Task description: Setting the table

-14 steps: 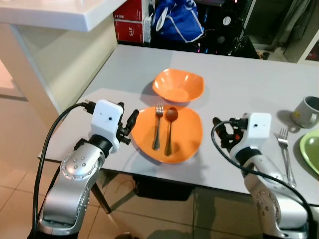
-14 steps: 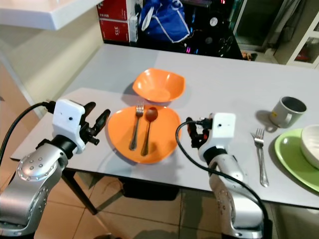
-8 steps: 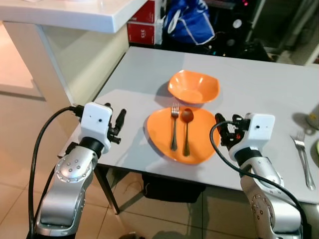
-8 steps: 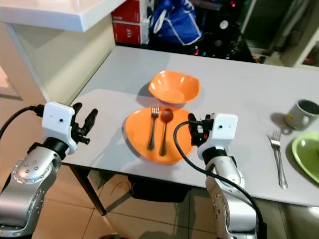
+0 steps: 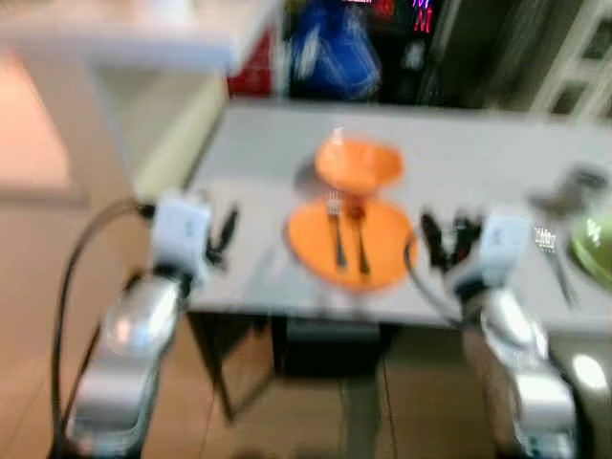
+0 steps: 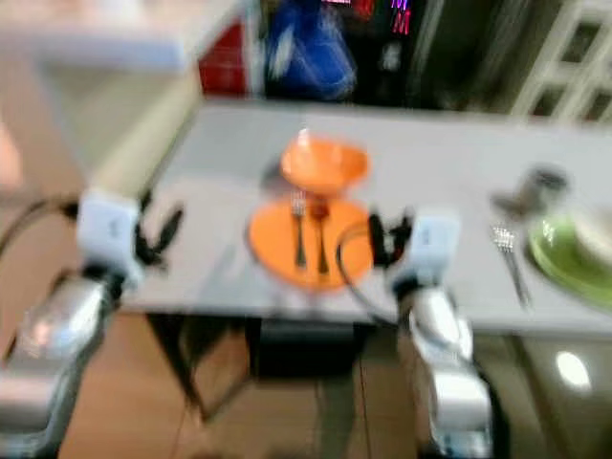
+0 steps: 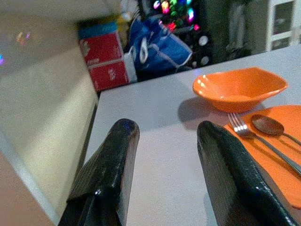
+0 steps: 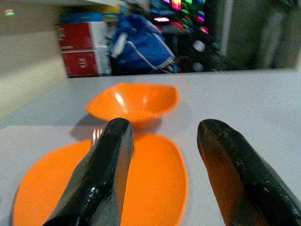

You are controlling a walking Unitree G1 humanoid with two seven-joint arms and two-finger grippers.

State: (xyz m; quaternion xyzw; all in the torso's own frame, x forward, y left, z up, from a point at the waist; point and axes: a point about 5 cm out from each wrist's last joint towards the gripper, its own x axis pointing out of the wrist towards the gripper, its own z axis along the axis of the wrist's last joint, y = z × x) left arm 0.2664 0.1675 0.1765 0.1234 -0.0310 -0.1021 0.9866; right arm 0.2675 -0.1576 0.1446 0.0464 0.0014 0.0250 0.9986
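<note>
Both hands, left hand and right hand, spread wide and empty near thin, slippery fork and spoon (likely best pinched mid-handle) on rigid orange plate.

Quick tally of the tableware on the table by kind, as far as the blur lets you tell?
Orange plate: 1
Orange bowl: 1
Green plate: 1
White bowl: 1
Mug: 1
Forks: 2, one on the orange plate, one beside the green plate
Spoon: 1
Total: 8
The head views are blurred, so small pieces may be missed.
</note>
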